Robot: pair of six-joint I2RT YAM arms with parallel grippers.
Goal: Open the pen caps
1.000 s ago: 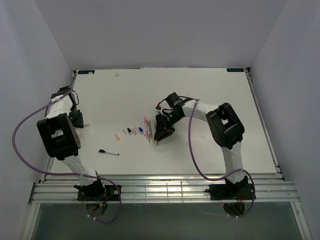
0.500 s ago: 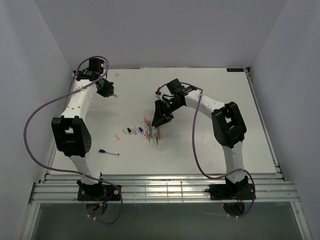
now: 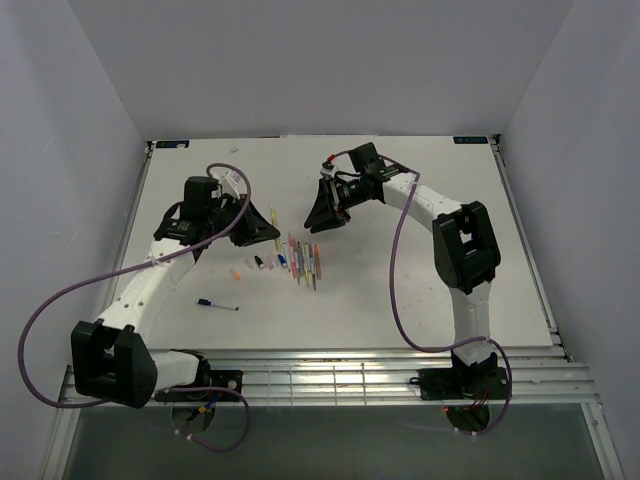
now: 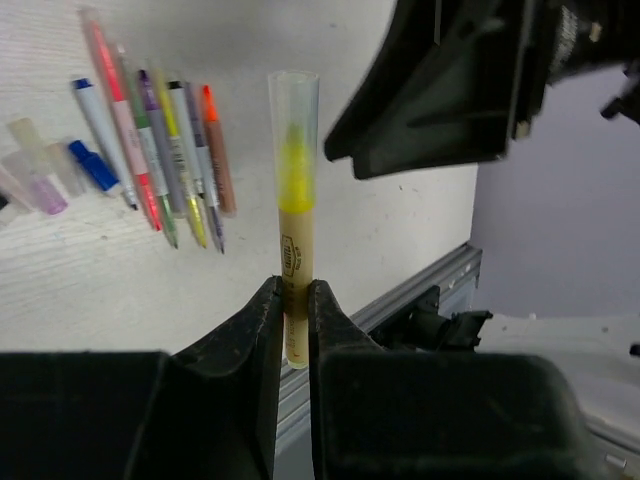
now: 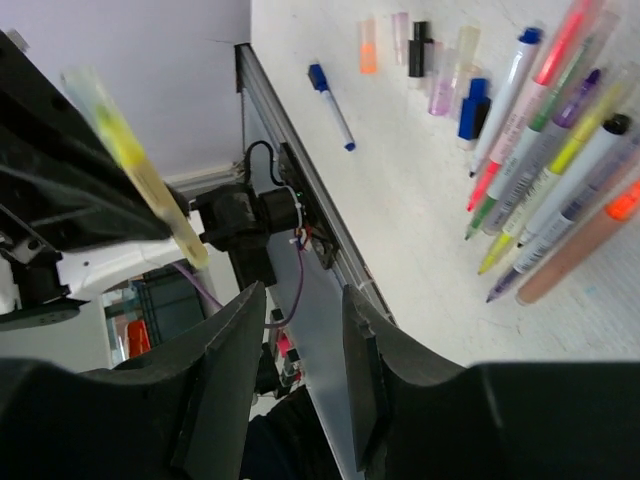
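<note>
Left gripper (image 4: 293, 305) clamps the yellow pen (image 4: 296, 225) — long axis straight out, capped tip toward the right gripper (image 5: 298, 310), jaws closed on the barrel

White table (image 3: 330, 310): pens (image 3: 305, 260), caps (image 3: 258, 263) (loose)

The left arm (image 3: 150, 285) rises from its base at the lower left of the overhead frame, folds at an elbow near the bottom-left edge and reaches up and right toward the centre. There the left gripper (image 3: 268, 231) points right, its jaws pressed onto the lower barrel of a yellow pen (image 4: 293, 230). The right arm (image 3: 425, 203) climbs from the lower right, bends, and stretches left across the upper middle. The right gripper (image 3: 318, 218) angles down-left near the left one, jaws parted, nothing between them.
</note>
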